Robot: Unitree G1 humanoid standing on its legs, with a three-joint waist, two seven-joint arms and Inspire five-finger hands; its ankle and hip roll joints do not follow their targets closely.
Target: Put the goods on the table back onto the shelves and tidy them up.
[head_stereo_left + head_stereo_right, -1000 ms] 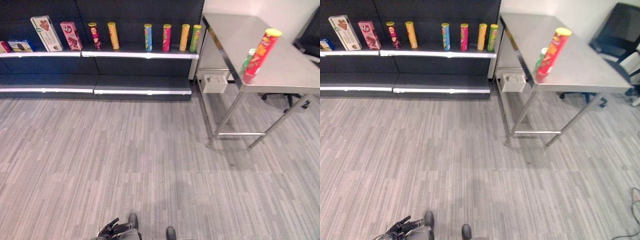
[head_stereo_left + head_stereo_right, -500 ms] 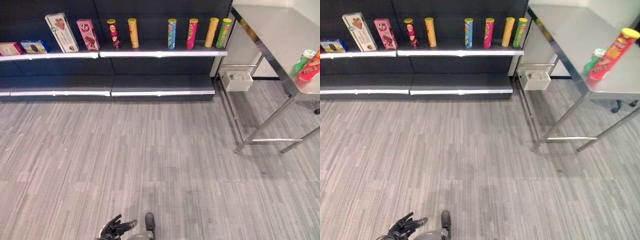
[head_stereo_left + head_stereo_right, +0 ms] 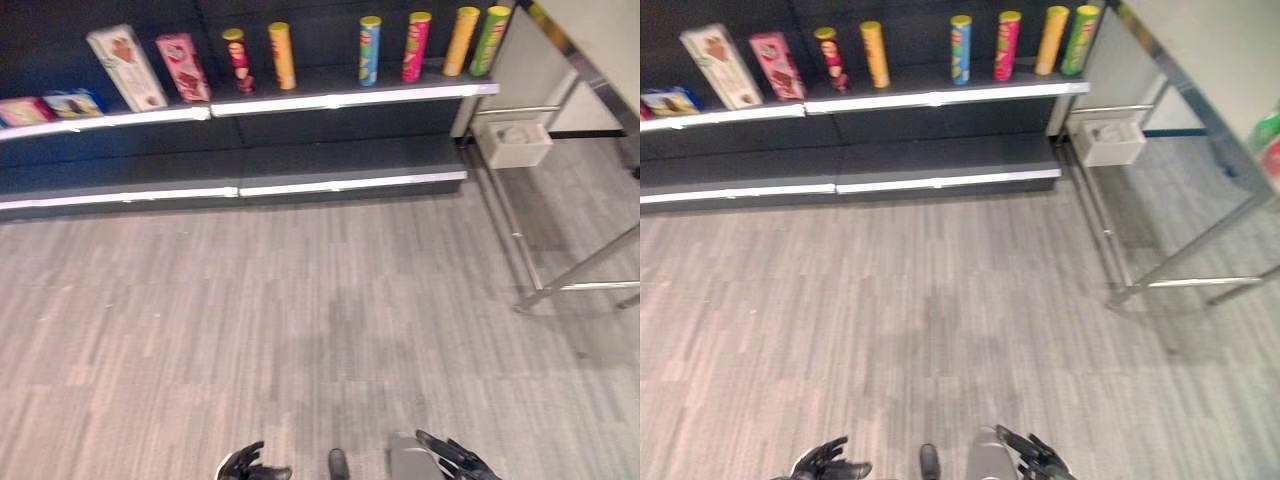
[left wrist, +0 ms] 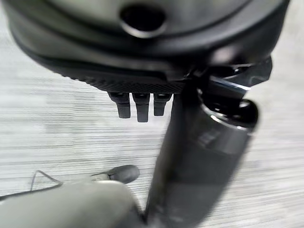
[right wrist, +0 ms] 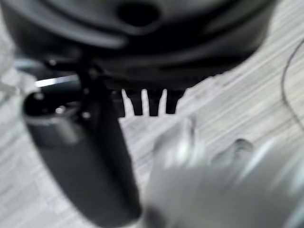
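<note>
Both hands low over the grey plank floor, well apart from the shelves. Left hand fingers spread loose, holding nothing. Right hand fingers straight and splayed, holding nothing.

Upper shelf carries six upright tubes: dark red tube, orange tube, blue tube, pink tube, yellow tube, green tube. To their left a white box and a pink box, both leaning, and further left a flat blue box. Lower shelf bare.

Tabletop at right edge; goods on it show as a red and green sliver, cut off. White bin under the tabletop's far end
</note>
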